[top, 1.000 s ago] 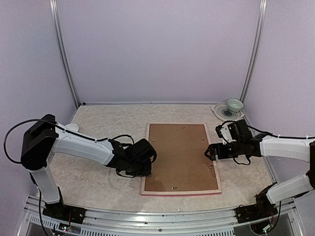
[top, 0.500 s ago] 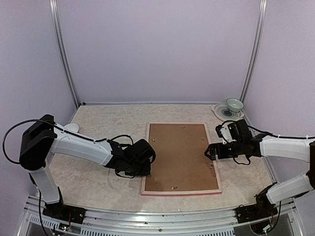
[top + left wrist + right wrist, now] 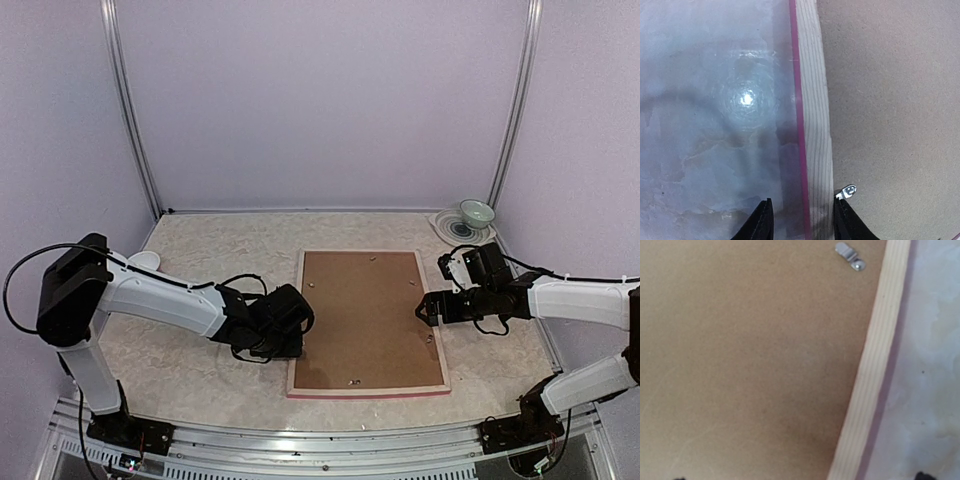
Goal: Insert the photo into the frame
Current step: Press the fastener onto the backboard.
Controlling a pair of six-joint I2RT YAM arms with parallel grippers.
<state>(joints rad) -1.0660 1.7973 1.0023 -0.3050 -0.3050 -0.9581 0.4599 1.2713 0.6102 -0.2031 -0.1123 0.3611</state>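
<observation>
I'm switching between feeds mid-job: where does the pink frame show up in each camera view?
Top external: the frame lies back-up in the centre of the picture.
Left wrist: its pale wood rail runs vertically through the middle, pink edge on its left.
Right wrist: the rail slants down the right side.
Shared landmark: the brown backing board inside the rail.

Pale wood, a pink line and plain brown on marbled cream

And here's the frame [image 3: 810, 100], back up: pale, straight-grained wood with a bright pink stripe down its outer edge, and that pink shows again along the near side. Inside it, the backing board [image 3: 370, 320] is flat cardboard brown with a small silver clip [image 3: 850, 255]. The table [image 3: 200, 250] is cream with a cloudy marble pattern, the walls [image 3: 320, 100] soft lilac. Far right, there's a pale green bowl [image 3: 477, 212] on a dark-ringed plate [image 3: 447, 226].
</observation>
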